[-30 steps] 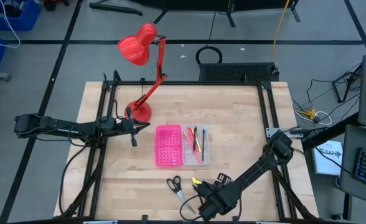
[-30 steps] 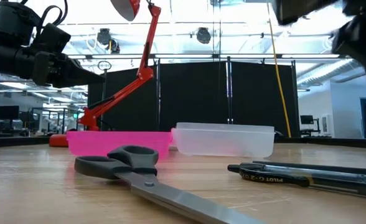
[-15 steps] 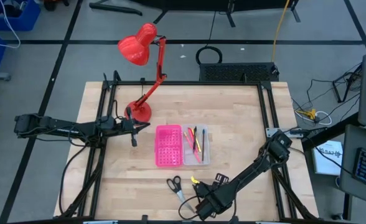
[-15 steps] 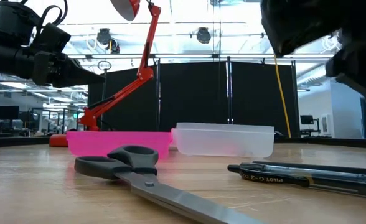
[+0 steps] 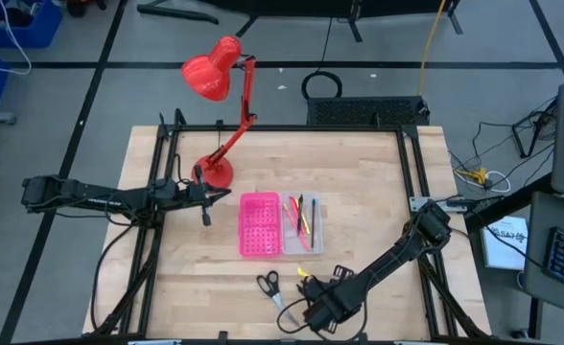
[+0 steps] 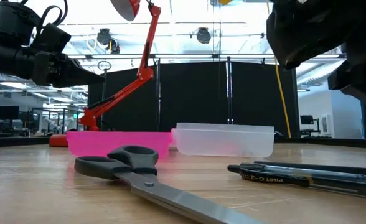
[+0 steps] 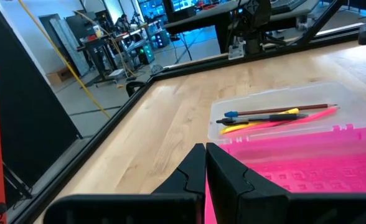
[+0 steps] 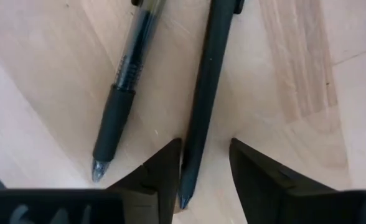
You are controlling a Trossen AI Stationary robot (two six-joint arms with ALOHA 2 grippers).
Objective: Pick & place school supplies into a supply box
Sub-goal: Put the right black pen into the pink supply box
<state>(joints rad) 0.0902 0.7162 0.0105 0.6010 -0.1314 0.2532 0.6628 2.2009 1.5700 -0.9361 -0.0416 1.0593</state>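
The supply box lies mid-table, its pink gridded half [image 5: 259, 225] joined to a clear tray [image 5: 303, 223] that holds several pens and pencils [image 7: 276, 116]. Black-handled scissors [image 5: 270, 287] lie flat near the table's near edge. Beside them two dark pens lie on the wood: a clear-barrelled one [image 8: 126, 73] and a slim black one [image 8: 206, 74]. My right gripper [image 8: 203, 148] is open over them, pointing down, with a finger on either side of the black pen's tip end. My left gripper [image 7: 205, 152] is shut and waits left of the box.
A red desk lamp [image 5: 219, 115] stands on the table's far left part, its base [image 5: 215, 173] just behind my left gripper [image 5: 208, 196]. Black frame rails [image 5: 157, 240] run along both sides of the table. Bare wood lies right of the box.
My right gripper has come down over the two pens. In the low view more of its dark bulk now fills the upper right. The pens, scissors and box have stayed where they were.
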